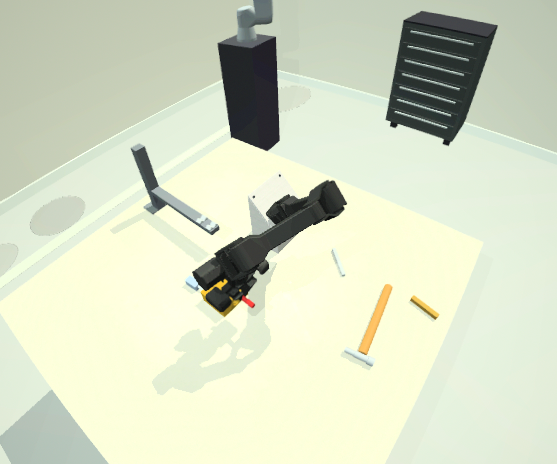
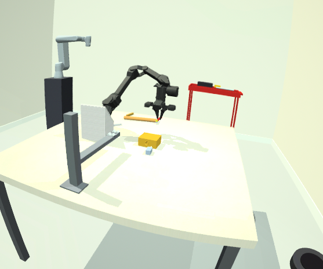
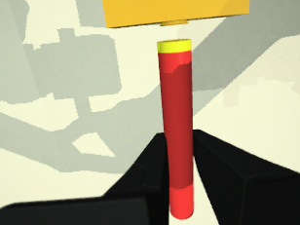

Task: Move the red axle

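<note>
Between the fingertips, red axle (image 1: 249,302) (image 2: 158,119) (image 3: 178,116)

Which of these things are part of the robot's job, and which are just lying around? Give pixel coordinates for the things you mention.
Part of the job:
- red axle (image 1: 249,302) (image 2: 158,119) (image 3: 179,116)
- yellow beam (image 1: 225,311) (image 2: 149,140) (image 3: 175,11)
- gray bracket (image 1: 181,207) (image 2: 72,151) with V-blocks (image 1: 206,222) (image 2: 113,133)
- gripper (image 1: 247,297) (image 2: 158,118) (image 3: 177,139)

Just lying around:
- hammer (image 1: 377,317) (image 2: 140,119)
- thin pale rod (image 1: 338,262) (image 2: 117,124)
- short yellow-brown bar (image 1: 424,307) (image 2: 130,114)
</note>
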